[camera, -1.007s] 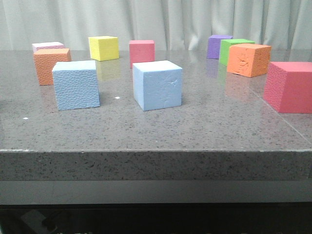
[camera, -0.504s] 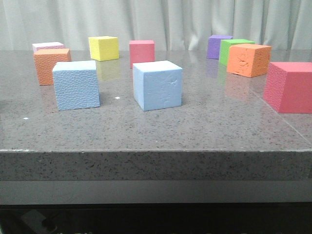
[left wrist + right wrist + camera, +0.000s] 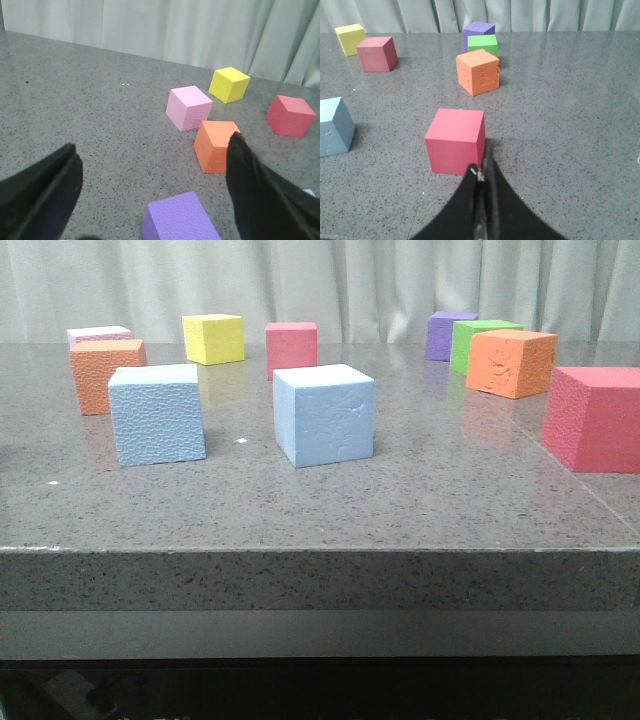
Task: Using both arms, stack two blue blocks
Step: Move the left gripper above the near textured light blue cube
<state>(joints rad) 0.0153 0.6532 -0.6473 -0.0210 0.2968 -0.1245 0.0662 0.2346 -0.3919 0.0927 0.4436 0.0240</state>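
Observation:
Two sky-blue cubes stand apart on the grey table in the front view: the pebbled one (image 3: 157, 415) at the left, the smoother dented one (image 3: 324, 415) near the middle. The smooth one also shows at the edge of the right wrist view (image 3: 334, 127). No gripper shows in the front view. My left gripper (image 3: 152, 172) is open and empty, above a purple cube (image 3: 180, 220), and a sliver of blue (image 3: 310, 193) peeks past its finger. My right gripper (image 3: 481, 172) is shut and empty, just in front of a pink-red cube (image 3: 455, 141).
Around the blue cubes in the front view stand an orange cube (image 3: 105, 373), a pale pink one (image 3: 97, 335), yellow (image 3: 213, 338), red (image 3: 291, 348), purple (image 3: 449, 334), green (image 3: 480, 340), orange (image 3: 510, 362) and a large pink-red cube (image 3: 592, 417). The table's front edge (image 3: 320, 552) is near.

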